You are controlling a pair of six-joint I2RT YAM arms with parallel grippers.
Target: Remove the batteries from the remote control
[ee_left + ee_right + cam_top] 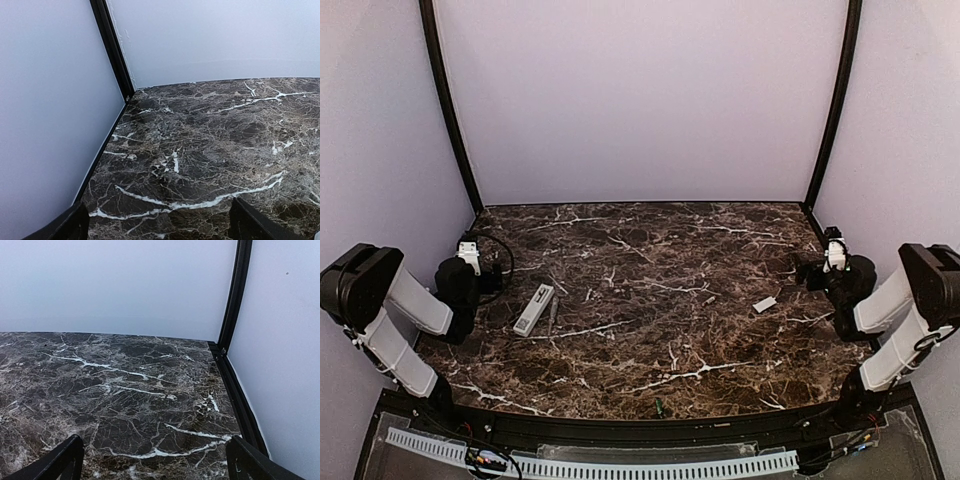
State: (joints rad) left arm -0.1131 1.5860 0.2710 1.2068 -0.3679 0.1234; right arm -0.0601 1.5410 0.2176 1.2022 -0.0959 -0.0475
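Starting nearest me, I see the remote control [534, 309] lying flat, a thin grey tool [553, 316] just right of it and a white cover [765, 304] well right. Farther back, the left gripper [470, 252] just left of the remote and the right gripper [834, 248] far right of it make 2 wide, empty jaws. I'd pin the remote with one before prying.

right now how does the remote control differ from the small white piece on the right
The remote control is clearly longer than the white cover piece. The remote control lies on the left, pointing roughly near to far; the cover piece lies on the right, turned more crosswise. A thin grey stick lies beside the remote control; the cover piece lies alone. Both are pale and lie flat on the marble table.
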